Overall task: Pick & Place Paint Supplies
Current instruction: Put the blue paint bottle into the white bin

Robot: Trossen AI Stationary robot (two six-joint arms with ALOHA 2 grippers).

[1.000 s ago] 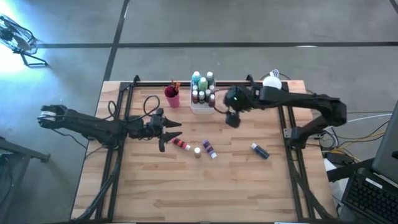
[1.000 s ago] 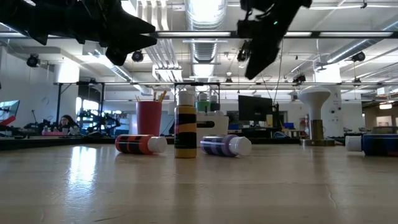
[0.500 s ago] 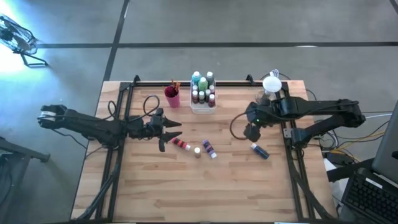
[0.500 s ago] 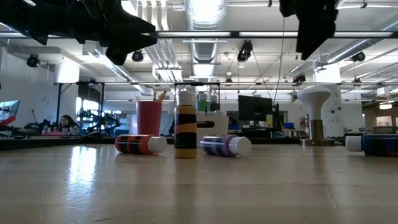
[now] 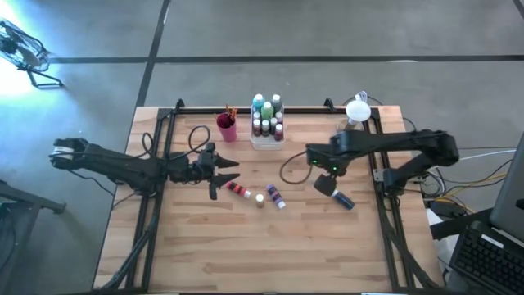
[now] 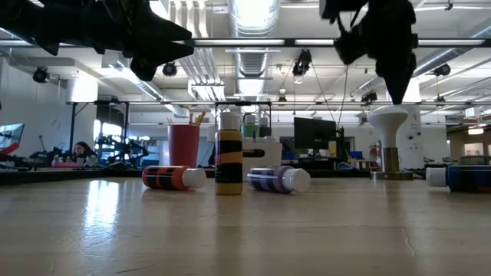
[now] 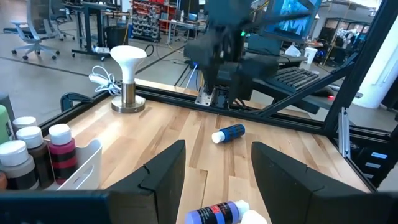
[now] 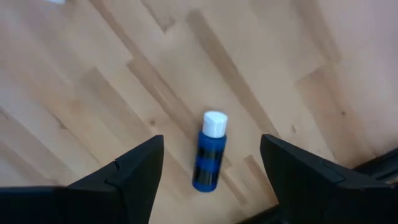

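Observation:
A blue paint bottle (image 8: 209, 155) with a white cap lies on its side on the table's right half (image 5: 342, 198). My right gripper (image 5: 324, 185) hangs open above it, pointing down, with one finger on either side and clear of it. A red bottle (image 5: 237, 189) and a purple bottle (image 5: 276, 196) lie on their sides at mid-table. A small bottle (image 6: 229, 161) stands upright between them. My left gripper (image 5: 223, 174) waits open and level just left of the red bottle. Brushes stand in the magenta cup (image 5: 226, 127).
A white tray (image 5: 266, 141) holding several upright bottles stands at the far middle, beside the cup. A white mushroom-shaped stand (image 5: 357, 111) is at the far right corner. Black frame rails (image 5: 385, 205) run along both table sides. Bare wood lies toward the near edge.
My right gripper has swung away from the tray, toward the table's right and near side. It has come over the blue bottle. It has tipped from slanting to pointing down, and it has rolled about its own axis. The bottles have not moved.

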